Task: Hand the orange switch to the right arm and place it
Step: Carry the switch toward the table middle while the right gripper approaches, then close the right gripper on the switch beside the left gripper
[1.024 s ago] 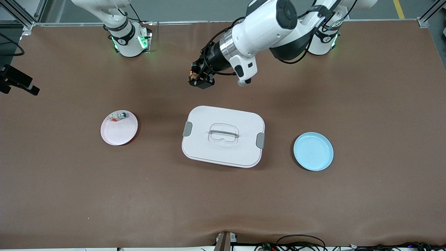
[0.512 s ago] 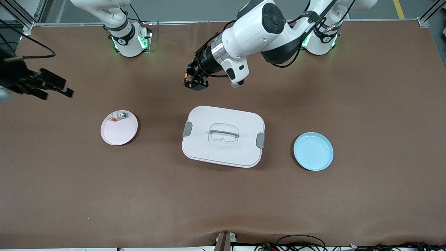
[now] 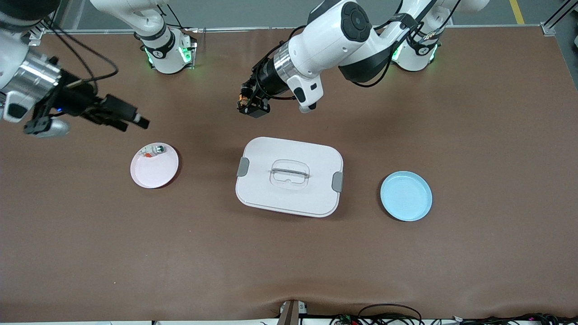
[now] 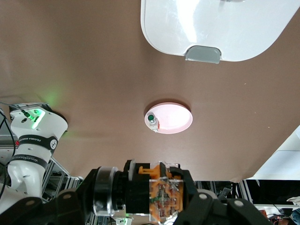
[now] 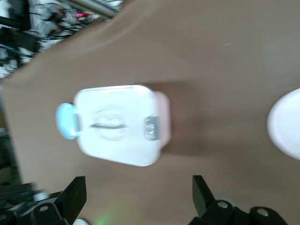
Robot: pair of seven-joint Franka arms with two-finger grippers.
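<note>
1. The left gripper (image 3: 249, 104) hung in the air over bare table, at a spot farther from the front camera than the white lidded box (image 3: 289, 176), roughly mid-table. Its jaws were clamped on the orange switch (image 3: 244, 96). Judgement: the part was held out toward the right arm's end of the table so that the other arm could take it.

2. The right gripper (image 3: 135, 118) hung over the table just farther from the camera than the pink plate (image 3: 154, 169), with its fingers spread wide and nothing between them. The right wrist view showed both fingers (image 5: 73, 196) well apart, with the box in the space between. Judgement: it was open and ready for the handover, yet well apart from the left gripper.

3. The pink plate carried the whitish part with a green end (image 3: 154, 150) at its rim; this was not the task's part. The blue plate (image 3: 406, 196) lay toward the left arm's end.

4. Appearance of the switch: in the left wrist view it (image 4: 157, 187) showed as a small blocky body, dark with an orange middle and fine detail on its face, pinched between the fingertips. Its underside was hidden.
</note>
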